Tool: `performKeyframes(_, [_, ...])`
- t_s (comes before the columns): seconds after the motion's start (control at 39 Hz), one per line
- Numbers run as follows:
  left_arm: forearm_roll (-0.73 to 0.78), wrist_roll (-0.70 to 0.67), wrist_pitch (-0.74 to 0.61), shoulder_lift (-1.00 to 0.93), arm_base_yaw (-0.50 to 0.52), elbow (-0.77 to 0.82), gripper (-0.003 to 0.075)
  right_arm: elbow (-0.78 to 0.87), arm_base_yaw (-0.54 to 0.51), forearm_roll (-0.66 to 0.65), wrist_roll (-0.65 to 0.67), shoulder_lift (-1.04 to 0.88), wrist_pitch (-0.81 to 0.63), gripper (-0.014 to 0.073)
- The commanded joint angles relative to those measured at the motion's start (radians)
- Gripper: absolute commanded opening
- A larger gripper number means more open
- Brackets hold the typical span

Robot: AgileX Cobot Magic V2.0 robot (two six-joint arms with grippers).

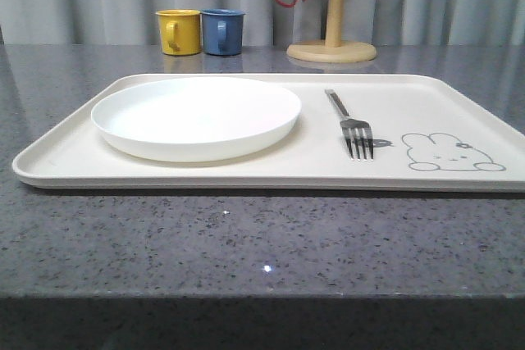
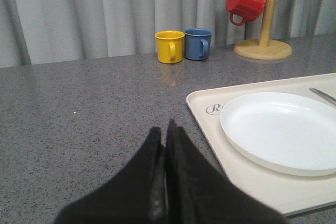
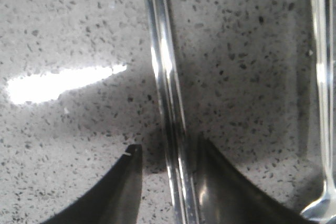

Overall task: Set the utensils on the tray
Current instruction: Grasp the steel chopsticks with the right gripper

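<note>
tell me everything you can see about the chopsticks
The chopsticks are a pair of slim, flat, shiny metal sticks lying side by side, touching along their length, on the speckled grey countertop. One end shows small ridges. The right gripper straddles them with its jaws open, its fingers on either side, not clamped.

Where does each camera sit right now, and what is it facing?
Front: low at the table edge, facing forward over the tray, plate and fork.
Left wrist: behind the closed left tool, above the counter, facing the mugs.
Right wrist: straight down on the chopsticks between the open right tool; spoon beside.
Front and left wrist share tray, plate, mugs.
</note>
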Motion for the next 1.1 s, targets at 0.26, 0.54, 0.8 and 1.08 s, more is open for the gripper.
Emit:
performKeyframes(0.26, [-0.009,-0.009,-0.078,0.009,0.001,-0.026,-0.0018,-0.022,-0.007,0.000,-0.013,-0.006,0.007,0.0157])
performKeyframes(0.54, [-0.009,-0.009,-0.078,0.009,0.001,-0.026,-0.0018,-0.039,-0.007,0.000,-0.013,-0.029,0.046,-0.0069])
performKeyframes(0.8, [-0.009,-0.009,-0.078,0.009,0.001,-0.026,-0.0018,-0.135,0.029,0.031,0.007,-0.134,0.169,-0.0068])
performKeyframes(1.08, [-0.009,-0.009,-0.078,0.009,0.001,-0.026,-0.0018,-0.170,0.262,0.057,0.172,-0.153,0.170,-0.0055])
